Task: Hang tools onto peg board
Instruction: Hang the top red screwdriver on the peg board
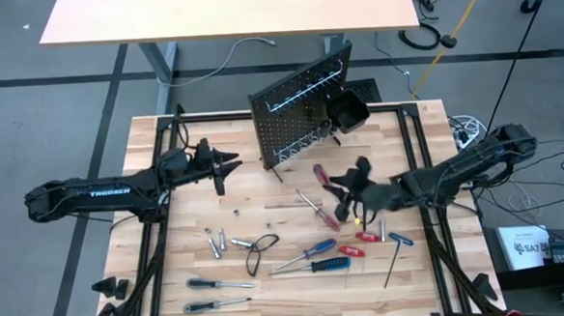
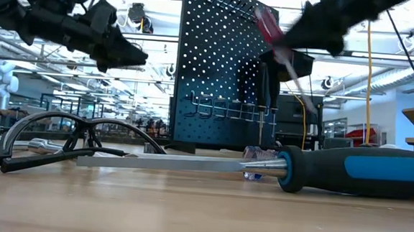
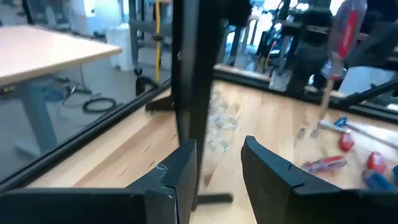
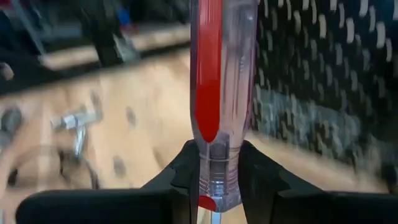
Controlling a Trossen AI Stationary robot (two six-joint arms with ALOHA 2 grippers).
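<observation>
Right gripper [image 4: 214, 177] clamps a red-and-clear-handled screwdriver [image 4: 219, 93], fingers [image 4: 264, 180] pinching the handle near the shaft end, handle pointing ahead of the wrist. In the high view it hangs above the table at about 4 o'clock from the peg board [image 1: 304, 108], handle aimed up-left toward the board, near but not touching. Peg board stands upright at 12 o'clock of the tabletop, hook rows across its face and a small black bin [image 1: 347, 109] at its right edge. Screwdriver looks light and stiff; the smooth plastic handle is probably slippery, so a grip on the narrowed neck by the shaft seems the sound spot, and the judgement is it could swivel between the pads if bumped on a hook. Left gripper [image 1: 226, 165] hovers at 9 o'clock of the board, fingers partly apart, holding nothing, its wrist view looking along the panel's edge. Remaining tools lie at 6 o'clock: a blue-handled screwdriver [image 1: 321, 265], a pair of black safety glasses [image 1: 260, 249], silver bits [image 1: 219, 244], hex keys [image 1: 394, 261]. Most hanging still left.
</observation>
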